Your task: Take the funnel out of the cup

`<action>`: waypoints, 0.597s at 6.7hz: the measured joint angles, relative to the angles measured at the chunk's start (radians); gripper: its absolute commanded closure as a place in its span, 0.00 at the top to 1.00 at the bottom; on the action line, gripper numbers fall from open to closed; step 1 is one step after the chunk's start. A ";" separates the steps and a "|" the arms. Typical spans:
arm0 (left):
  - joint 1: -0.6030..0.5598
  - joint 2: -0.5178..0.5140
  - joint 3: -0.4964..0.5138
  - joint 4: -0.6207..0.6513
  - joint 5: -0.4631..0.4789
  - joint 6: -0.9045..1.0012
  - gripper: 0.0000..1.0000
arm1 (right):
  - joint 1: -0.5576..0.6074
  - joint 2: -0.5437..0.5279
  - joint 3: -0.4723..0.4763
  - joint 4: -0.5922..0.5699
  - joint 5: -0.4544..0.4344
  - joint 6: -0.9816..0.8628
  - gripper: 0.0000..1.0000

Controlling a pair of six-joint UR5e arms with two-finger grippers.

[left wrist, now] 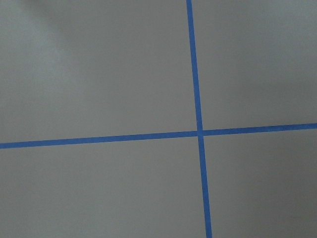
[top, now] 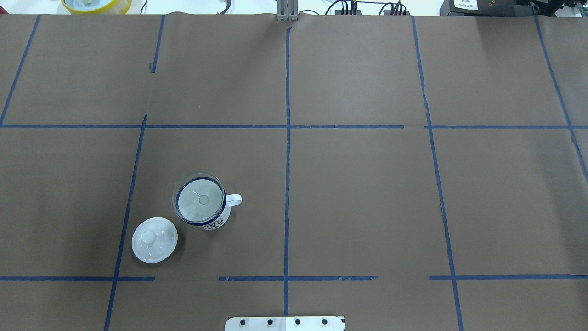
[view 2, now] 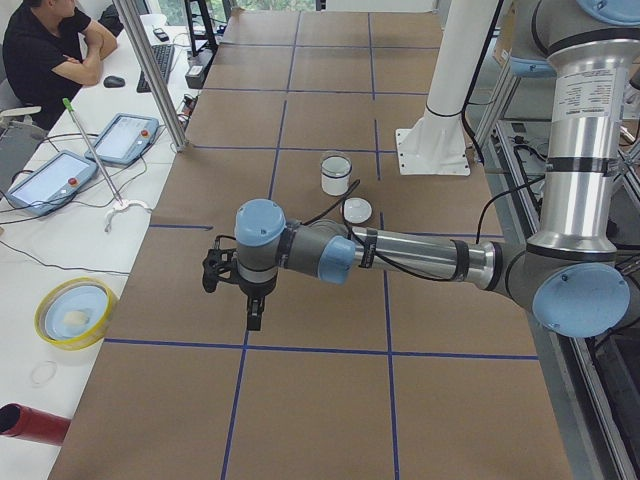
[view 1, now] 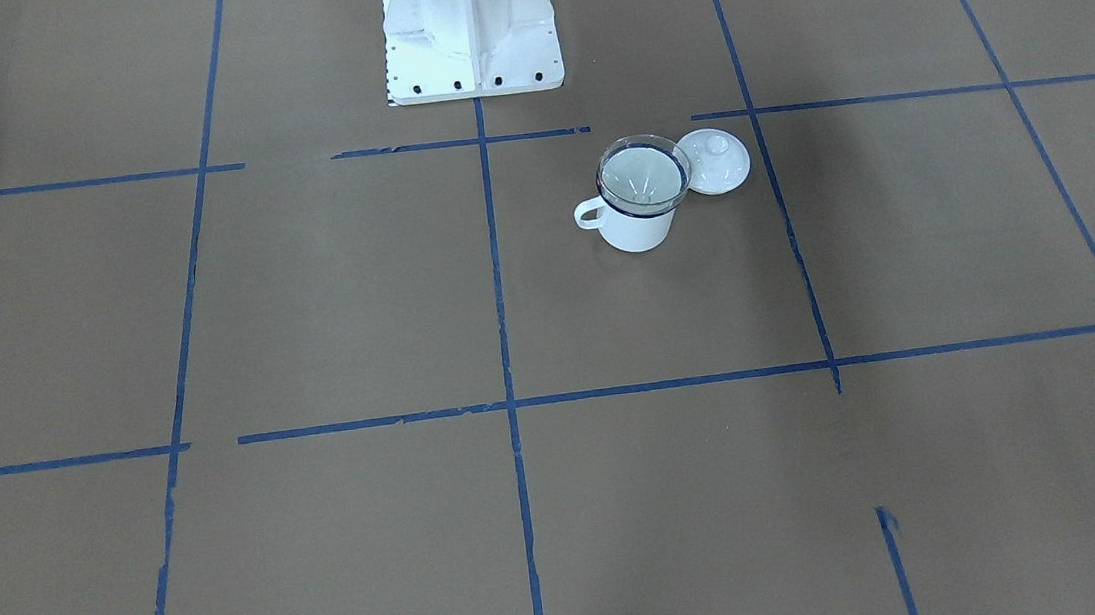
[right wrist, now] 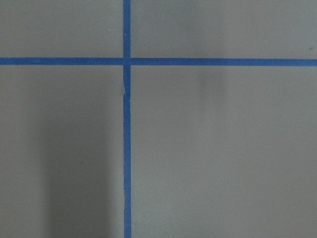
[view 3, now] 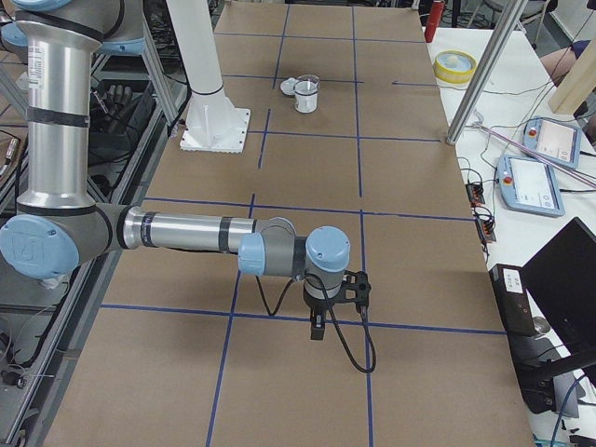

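Left gripper (view 2: 254, 318) and right gripper (view 3: 318, 331) of mine hang over the table (top: 367, 207), whether open or closed I cannot tell, cup (view 1: 640, 228) upright on my left side, lid (view 1: 714, 163) just beside it, funnel (view 1: 644, 178) sitting in the cup's mouth

Clear glossy funnel (top: 199, 199), glossy white enamel cup (top: 215, 223), matt brown paper table cover (top: 367, 193) w/ blue tape (top: 287, 184).
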 measured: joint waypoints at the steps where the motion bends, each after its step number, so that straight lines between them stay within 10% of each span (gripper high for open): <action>1: 0.071 -0.016 -0.055 -0.014 -0.002 -0.247 1.00 | 0.000 0.000 0.000 0.000 0.000 0.000 1.00; 4: 0.324 -0.204 -0.129 -0.002 0.042 -0.891 1.00 | 0.000 0.000 -0.001 0.000 0.000 0.000 1.00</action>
